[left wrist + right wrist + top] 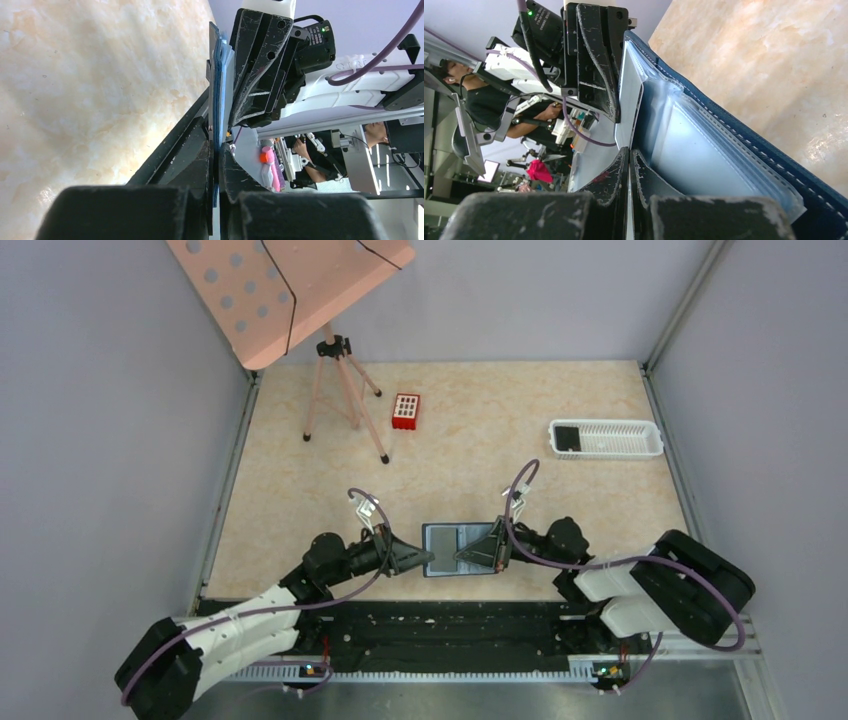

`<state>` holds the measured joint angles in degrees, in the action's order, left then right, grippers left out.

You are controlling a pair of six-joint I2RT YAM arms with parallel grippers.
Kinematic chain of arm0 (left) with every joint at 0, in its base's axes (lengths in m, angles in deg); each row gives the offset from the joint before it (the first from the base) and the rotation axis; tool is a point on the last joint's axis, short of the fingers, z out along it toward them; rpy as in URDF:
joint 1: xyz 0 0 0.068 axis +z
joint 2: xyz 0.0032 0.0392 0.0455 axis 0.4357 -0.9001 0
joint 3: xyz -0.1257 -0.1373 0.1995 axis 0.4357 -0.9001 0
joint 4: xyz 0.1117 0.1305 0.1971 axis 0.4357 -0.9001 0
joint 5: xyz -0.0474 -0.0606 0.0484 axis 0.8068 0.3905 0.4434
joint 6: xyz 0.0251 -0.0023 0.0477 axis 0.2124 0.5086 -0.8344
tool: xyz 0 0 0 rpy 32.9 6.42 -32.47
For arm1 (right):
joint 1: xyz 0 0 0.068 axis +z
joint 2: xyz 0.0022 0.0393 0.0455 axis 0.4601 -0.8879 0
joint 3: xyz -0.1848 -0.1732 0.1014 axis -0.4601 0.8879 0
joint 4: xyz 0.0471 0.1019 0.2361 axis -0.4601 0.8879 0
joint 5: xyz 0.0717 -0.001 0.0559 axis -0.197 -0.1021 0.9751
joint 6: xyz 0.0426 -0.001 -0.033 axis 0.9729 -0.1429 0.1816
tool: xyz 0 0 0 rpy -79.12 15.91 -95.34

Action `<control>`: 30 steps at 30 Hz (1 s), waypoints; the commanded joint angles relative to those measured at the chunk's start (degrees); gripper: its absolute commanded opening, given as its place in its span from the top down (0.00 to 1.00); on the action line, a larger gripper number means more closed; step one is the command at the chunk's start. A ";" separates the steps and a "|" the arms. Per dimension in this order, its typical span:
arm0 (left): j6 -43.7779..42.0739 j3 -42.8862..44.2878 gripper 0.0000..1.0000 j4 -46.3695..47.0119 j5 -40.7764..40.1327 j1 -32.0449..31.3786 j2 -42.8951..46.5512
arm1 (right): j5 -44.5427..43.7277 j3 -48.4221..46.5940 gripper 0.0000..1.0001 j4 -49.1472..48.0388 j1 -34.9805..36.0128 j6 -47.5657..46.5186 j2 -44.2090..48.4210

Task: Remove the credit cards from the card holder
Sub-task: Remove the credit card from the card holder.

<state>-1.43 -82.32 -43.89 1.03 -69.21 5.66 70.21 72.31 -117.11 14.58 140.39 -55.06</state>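
- The card holder (pixel 445 540) is a blue booklet wallet with pale stitching along its edge and greyish, glossy clear pocket leaves inside. It is held open above the table (pixel 480 450), near the front edge, midway between the two arms.
- From the right wrist, the pocket leaves (pixel 704 160) fan out in thin, smooth, translucent layers against the grained blue cover.
- One credit card (pixel 567 437), a flat dark rectangle, lies in the left end of the white slotted tray (pixel 625 440), far back on the right and well apart from the holder.
- The left gripper (pixel 428 560) comes in from the holder's left side. Its fingers are pressed together on the blue edge, which runs up between the scuffed black pads (pixel 200 165).
- The right gripper (pixel 463 556) comes in from the right, over the holder's middle. Its fingers (pixel 611 175) are closed tight, with a thin pale leaf pinched between them. I cannot tell whether a card sits inside that leaf.
- Both arms reach forward low, elbows out, with their wrists turned inward so that the two grippers face each other tip to tip.
- The table is a beige marbled slab. A small red block (pixel 405 410) and a pink tripod stand (pixel 340 380) stand far back on the left.
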 commanded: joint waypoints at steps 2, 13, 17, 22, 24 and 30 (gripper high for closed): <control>0.02 -0.87 1.00 3.23 -0.86 0.66 0.56 | 3.17 0.32 1.00 1.62 -1.55 -3.50 4.28; -0.92 0.77 0.77 3.47 1.36 0.66 -1.19 | 4.89 -0.51 1.00 2.20 -1.50 -3.03 6.11; -0.77 0.64 0.73 3.81 1.65 0.66 -1.69 | 5.03 -0.42 1.00 1.53 -1.54 -2.69 5.69; -0.46 0.54 0.77 4.69 2.23 0.66 -1.68 | 5.11 -0.24 1.00 1.38 -1.53 -2.92 5.45; -0.47 0.48 0.91 4.95 2.24 0.69 -1.42 | 5.18 -0.24 1.00 1.34 -1.56 -3.02 5.41; -0.47 -0.15 1.00 6.75 2.97 0.75 -0.84 | 5.85 0.00 1.00 1.74 -1.69 -3.37 5.92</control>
<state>-1.52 -82.32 -41.66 3.26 -68.70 4.09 74.25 72.36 -111.86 13.40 138.32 -50.54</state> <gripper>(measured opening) 0.024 0.004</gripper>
